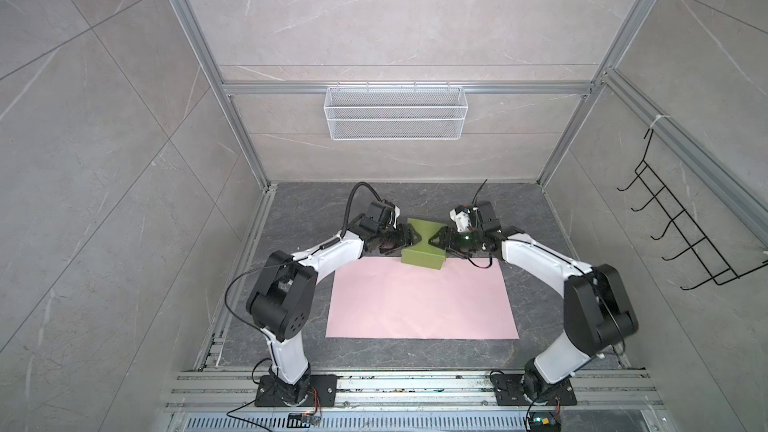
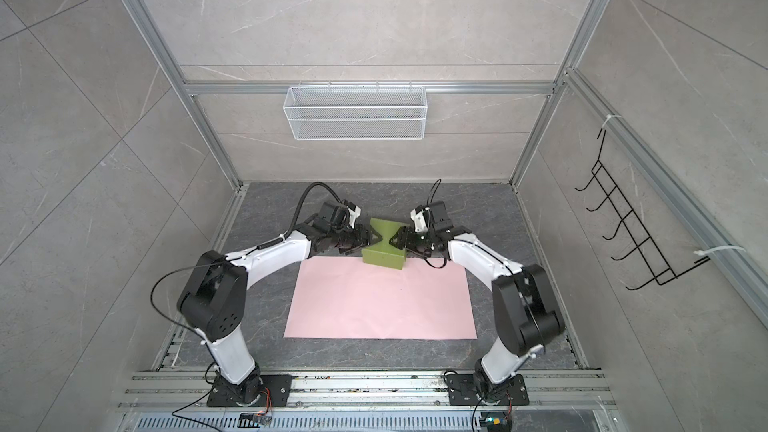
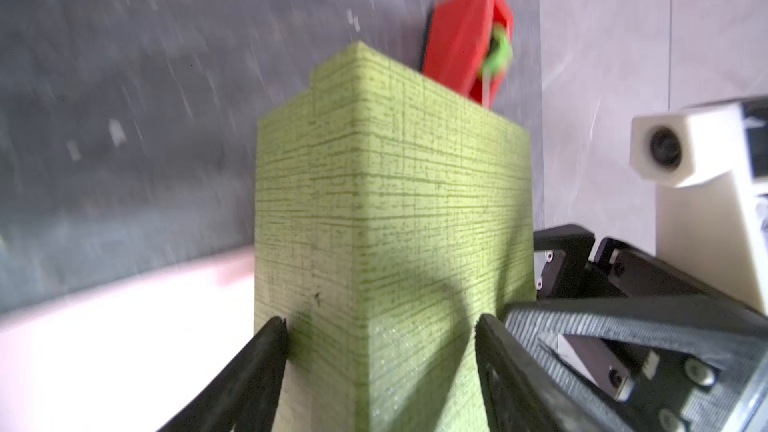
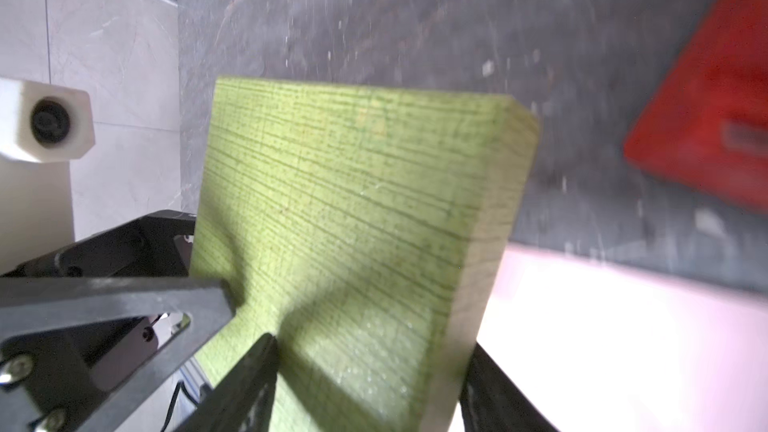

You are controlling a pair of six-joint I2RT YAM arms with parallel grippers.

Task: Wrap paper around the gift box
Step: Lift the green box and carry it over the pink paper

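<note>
In both top views the olive-green gift box (image 1: 422, 257) (image 2: 384, 259) sits at the far edge of the pale pink paper (image 1: 422, 301) (image 2: 382, 301), which lies flat on the dark table. My left gripper (image 1: 411, 238) (image 3: 382, 326) clamps the box's left end and my right gripper (image 1: 438, 238) (image 4: 374, 342) its right end. In each wrist view the black fingers press on opposite faces of the gift box (image 3: 395, 201) (image 4: 353, 201). Both wrist views are blurred. The paper (image 3: 104, 347) (image 4: 623, 326) shows beneath the box.
A red tape dispenser (image 3: 465, 43) (image 4: 715, 118) stands on the table just beyond the box. A white mesh basket (image 1: 395, 112) hangs on the back wall, and a black wire rack (image 1: 681, 226) hangs on the right wall. Aluminium rails (image 1: 415, 384) border the table.
</note>
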